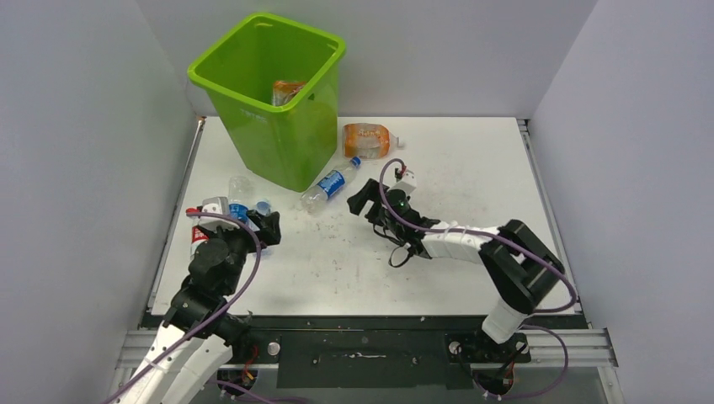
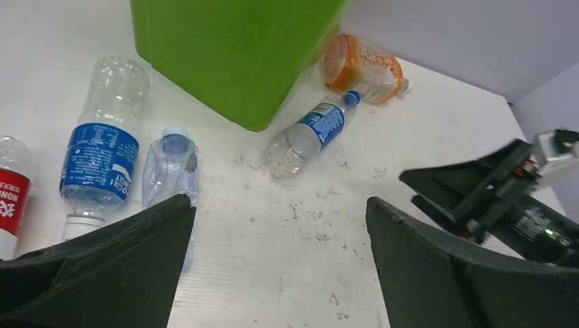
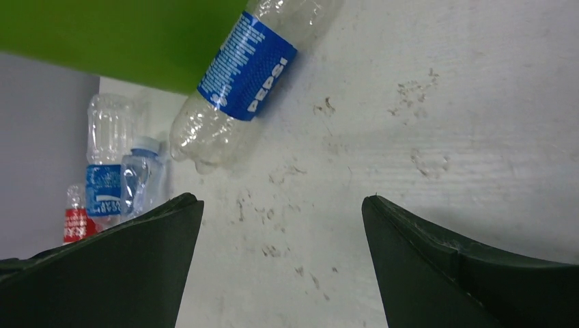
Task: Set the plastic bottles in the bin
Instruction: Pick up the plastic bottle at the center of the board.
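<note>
Standing near the table's [image 1: 471, 168] far-left corner, the bin [image 1: 269, 93] is glossy lime-green plastic, square-rimmed and tapering downward, with one orange-labelled bottle [image 1: 287, 91] inside. A ribbed clear Pepsi bottle [image 3: 239, 75] lies just beside its base, and a squat orange bottle [image 1: 368, 140] lies nearer the far edge. A cluster of clear bottles [image 2: 102, 147] (blue and red labels, one crumpled) lies along the left edge. The left gripper [image 2: 276, 205] hovers high beside them, jaws wide apart, empty. The right gripper [image 3: 280, 201], arm stretched leftward mid-table, is likewise spread and empty.
</note>
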Robot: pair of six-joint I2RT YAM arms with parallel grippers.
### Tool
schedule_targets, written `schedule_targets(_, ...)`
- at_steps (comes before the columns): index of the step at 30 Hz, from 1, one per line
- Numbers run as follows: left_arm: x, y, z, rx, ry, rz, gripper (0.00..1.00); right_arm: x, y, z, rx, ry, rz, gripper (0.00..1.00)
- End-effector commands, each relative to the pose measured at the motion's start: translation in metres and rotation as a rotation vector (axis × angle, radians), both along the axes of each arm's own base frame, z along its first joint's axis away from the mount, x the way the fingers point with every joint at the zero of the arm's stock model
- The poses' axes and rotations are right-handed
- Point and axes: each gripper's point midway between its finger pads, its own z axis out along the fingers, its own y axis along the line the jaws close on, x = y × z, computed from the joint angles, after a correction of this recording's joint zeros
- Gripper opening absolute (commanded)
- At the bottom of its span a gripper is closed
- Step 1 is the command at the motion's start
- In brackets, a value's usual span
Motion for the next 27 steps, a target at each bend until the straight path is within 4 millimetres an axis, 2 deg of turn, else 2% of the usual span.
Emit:
schedule_targets(1,-0.001,-0.007,0.018,-0.112,-0.073,-0.027,0.96,0.044,0.045,0.033,0.254,-0.016,-0.023,0.90)
schedule_targets(6,-0.004,-0.007,0.019,-0.125,-0.082,-0.033,0.96,0.070,0.069,0.003,0.294,0.066,-0.055,0.90)
schedule_targets(16,-0.005,-0.010,0.020,-0.154,-0.094,-0.047,0.96,0.098,0.095,-0.028,0.345,0.133,-0.084,0.90)
schedule_targets(21,-0.006,-0.010,0.019,-0.158,-0.093,-0.046,0.96,0.104,0.105,-0.047,0.335,0.170,-0.078,0.90)
schedule_targets(23,-0.006,-0.010,0.019,-0.160,-0.097,-0.049,0.96,0.104,0.109,-0.060,0.312,0.205,-0.061,0.90)
schedule_targets(27,-0.006,-0.010,0.020,-0.161,-0.098,-0.050,0.96,0.097,0.111,-0.089,0.300,0.272,-0.051,0.98)
